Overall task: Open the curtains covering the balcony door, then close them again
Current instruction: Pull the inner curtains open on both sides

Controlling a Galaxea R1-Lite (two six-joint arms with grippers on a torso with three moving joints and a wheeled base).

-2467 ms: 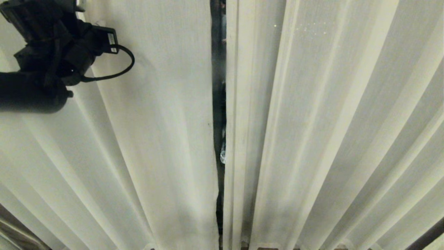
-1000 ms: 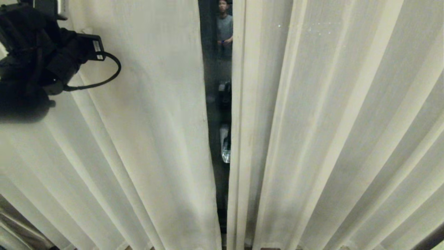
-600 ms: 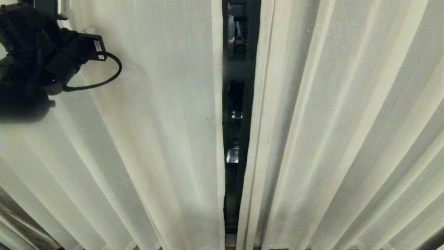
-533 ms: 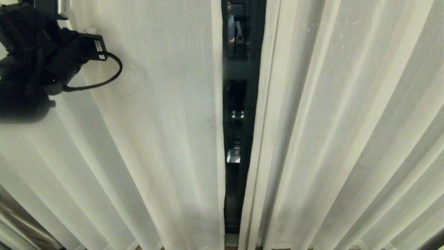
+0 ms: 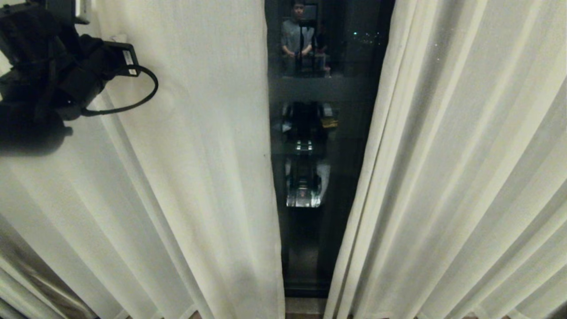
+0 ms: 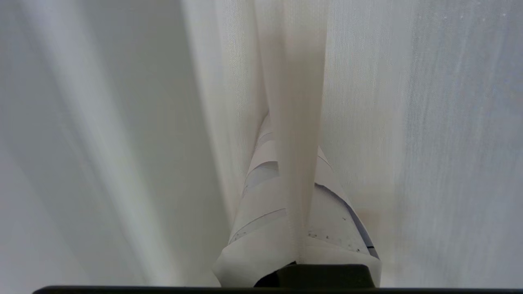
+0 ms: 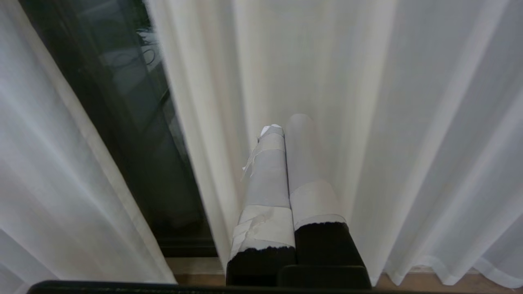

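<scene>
Wider now, the gap between the curtains (image 5: 199, 177) bares the balcony door (image 5: 319, 243); our left gripper (image 6: 292, 171) pinches a pleat, right gripper (image 7: 286, 134) closed empty; we draw sideways steadily.

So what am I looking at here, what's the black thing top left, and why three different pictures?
One robot, three cameras. The head camera faces two cream curtains, parted to show a dark glass balcony door; the glass reflects a person. The black thing is the robot's left arm, reaching into the left panel. The camera on that wrist shows its tool, two taped fingers shut on a fold of curtain. The right wrist camera shows the right tool, shut with nothing in it, hanging low before the right panel, near the wooden floor.
</scene>
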